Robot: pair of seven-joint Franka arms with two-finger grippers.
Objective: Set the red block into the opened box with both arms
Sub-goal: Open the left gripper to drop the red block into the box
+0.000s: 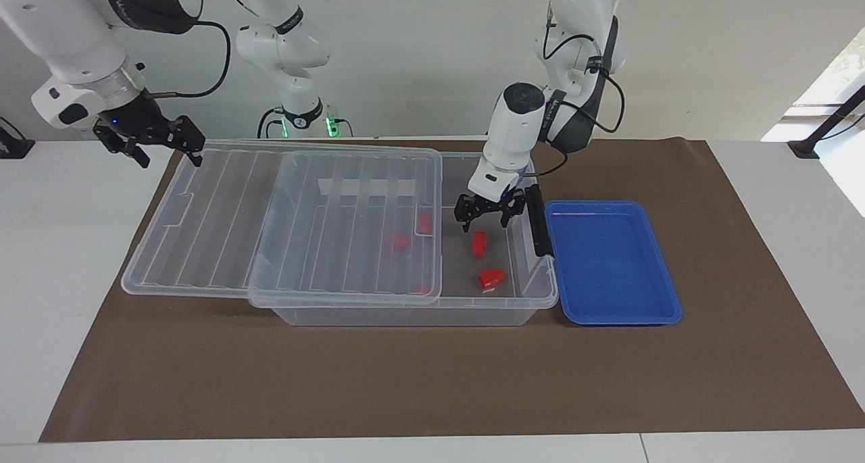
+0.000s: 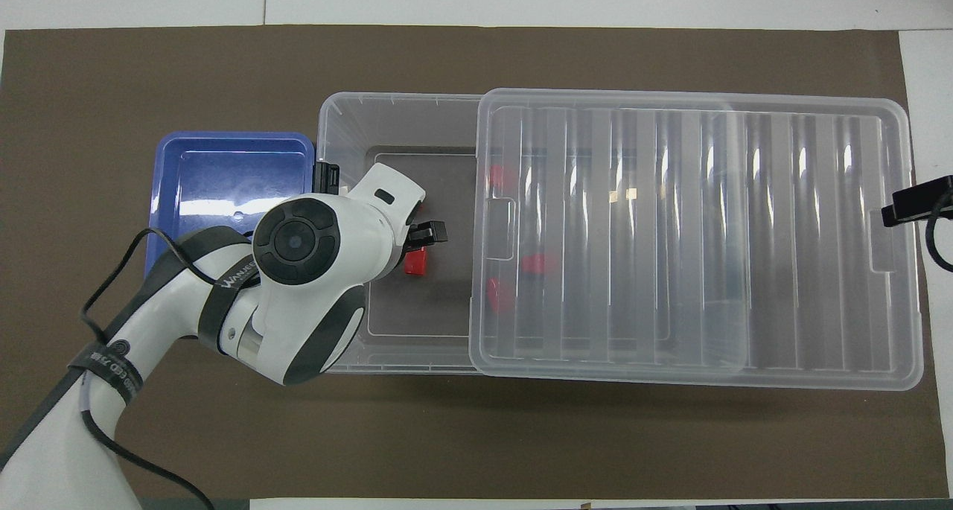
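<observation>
Red block [image 1: 478,244] on the box [image 1: 537,299] floor, bright, plain, oblong
Left gripper [image 1: 485,214] spread above it; right gripper [image 1: 152,140] spread over the lid [image 1: 223,206] edge (five red blocks countable inside, two arms)

Facing cam: mounted high across table, looking back at robots, wide enough for whole brown rectangular mat [image 1: 432,382]. Overhead cam: up above robots' end, aimed forward and steeply down, a bit tighter. Half a turn apart. Both catch large clear plastic storage bin [image 1: 405,311] [image 2: 350,123] and shallow blue plastic tray [image 1: 611,260] [image 2: 231,167].
</observation>
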